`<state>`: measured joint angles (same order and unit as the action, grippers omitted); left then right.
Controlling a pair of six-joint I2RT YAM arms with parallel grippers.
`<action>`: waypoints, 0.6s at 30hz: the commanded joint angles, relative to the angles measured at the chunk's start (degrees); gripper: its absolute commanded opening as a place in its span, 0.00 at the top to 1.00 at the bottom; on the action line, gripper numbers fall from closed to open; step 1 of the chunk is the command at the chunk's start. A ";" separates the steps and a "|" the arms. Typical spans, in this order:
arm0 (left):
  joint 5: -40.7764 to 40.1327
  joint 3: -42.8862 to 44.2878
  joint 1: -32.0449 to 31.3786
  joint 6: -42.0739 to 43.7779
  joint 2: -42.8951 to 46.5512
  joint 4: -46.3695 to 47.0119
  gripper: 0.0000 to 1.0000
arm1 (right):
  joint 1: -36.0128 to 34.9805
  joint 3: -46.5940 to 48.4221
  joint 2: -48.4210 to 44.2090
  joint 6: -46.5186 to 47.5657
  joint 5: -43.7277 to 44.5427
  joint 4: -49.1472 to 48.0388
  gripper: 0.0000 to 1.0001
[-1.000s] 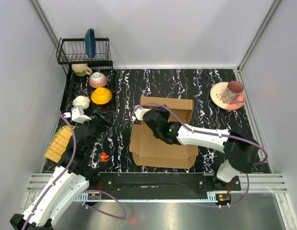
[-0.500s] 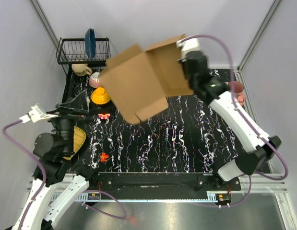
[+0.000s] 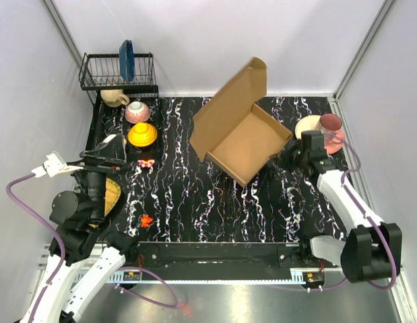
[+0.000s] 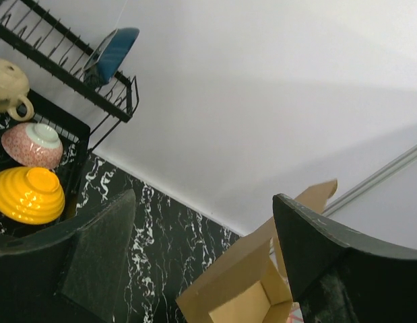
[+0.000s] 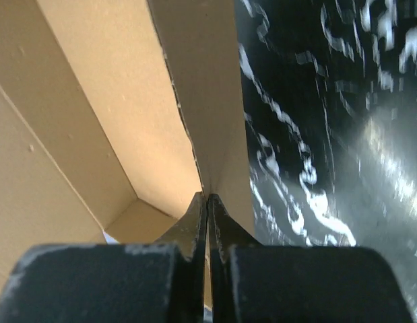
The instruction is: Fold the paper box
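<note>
1. A black marbled table [image 3: 195, 202] is seen from above. A brown paper box [image 3: 252, 145] is placed just off its centre, toward 1 o'clock.
2. The box is shown as an open tray. Shallow walls are raised along its sides, and its lid [image 3: 232, 101] is stood up from the tray's 11 o'clock edge, leaning toward the back wall.
3. The right gripper [image 3: 292, 156] is set at the tray's 3 o'clock corner. In the right wrist view its fingers are pressed together on a thin cardboard wall, so the box is pinched there.
4. The tray appears tilted. Whether its base is rested flat on the table cannot be told.
5. The left gripper [image 4: 203, 202] is held up at the 9 o'clock side of the table, well apart from the box. Its fingers are spread wide and nothing is held between them.
6. A wire dish rack [image 3: 117, 70] with a blue plate [image 3: 126, 59] is placed at 11 o'clock. A tan jug [image 3: 114, 97], a pink bowl [image 3: 137, 111] and a yellow bowl [image 3: 142, 134] are grouped just in front of it.
7. A pink cup [image 3: 329, 128] on a saucer [image 3: 304, 126] is seen at 2 o'clock, near the right gripper.
8. The task is judged to be well along, since the walls look formed and a tray shape is made.
9. The lid is not yet lowered onto the tray, and its front flap probably has to be tucked in. The free left gripper is likely needed for that.
</note>
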<state>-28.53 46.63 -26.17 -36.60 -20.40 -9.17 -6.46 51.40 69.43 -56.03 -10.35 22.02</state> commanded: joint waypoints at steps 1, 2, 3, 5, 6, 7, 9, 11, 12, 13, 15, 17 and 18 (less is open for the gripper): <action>2.60 -2.76 0.16 -3.82 1.42 -0.41 0.15 | -4.69 -9.18 -11.75 -25.96 -0.05 -17.27 1.00; 3.22 -3.21 0.16 -4.96 1.51 -0.59 0.16 | -8.01 -10.17 -12.56 -28.58 5.29 -17.10 1.00; 3.57 -3.74 0.16 -5.67 1.51 -0.59 0.16 | -9.96 -10.96 -13.43 -29.57 8.38 -16.92 1.00; 4.36 -5.32 0.16 -7.42 1.42 -0.59 0.16 | -14.53 -12.72 -14.50 -32.98 18.49 -16.48 1.00; 4.63 -5.85 0.16 -7.96 1.33 -0.50 0.17 | -18.46 -13.07 -14.24 -34.31 20.96 -15.70 1.00; 4.89 -6.89 0.25 -8.48 1.07 -0.50 0.18 | -20.50 -12.90 -12.75 -35.37 23.51 -15.08 1.00; 5.77 -7.95 0.16 -9.54 0.89 -0.41 0.19 | -25.59 -11.59 -10.47 -37.13 30.11 -12.20 1.00; 6.99 -9.62 0.16 -10.33 0.63 -0.50 0.20 | -27.72 -8.87 -5.81 -39.40 32.49 -9.29 1.00; 7.35 -10.33 0.25 -10.68 0.72 -0.59 0.21 | -28.86 -8.51 -4.49 -39.85 33.63 -8.93 1.00; 7.53 -11.64 0.16 -10.95 0.89 -0.59 0.21 | -31.14 -8.42 -2.22 -40.73 36.25 -8.84 1.00; 8.14 -12.88 0.16 -11.65 1.15 -0.59 0.22 | -32.47 -10.07 1.13 -44.33 36.45 -10.84 1.00; 8.76 -14.28 0.16 -11.65 1.42 -0.94 0.22 | -34.23 -10.79 3.25 -47.57 36.72 -11.21 1.00; 9.02 -14.72 0.16 -11.65 1.33 -1.37 0.22 | -34.58 -11.66 4.91 -48.20 36.63 -11.56 1.00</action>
<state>-22.55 33.56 -26.17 -46.89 -19.31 -11.03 -39.03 40.64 70.78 -95.96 19.70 12.27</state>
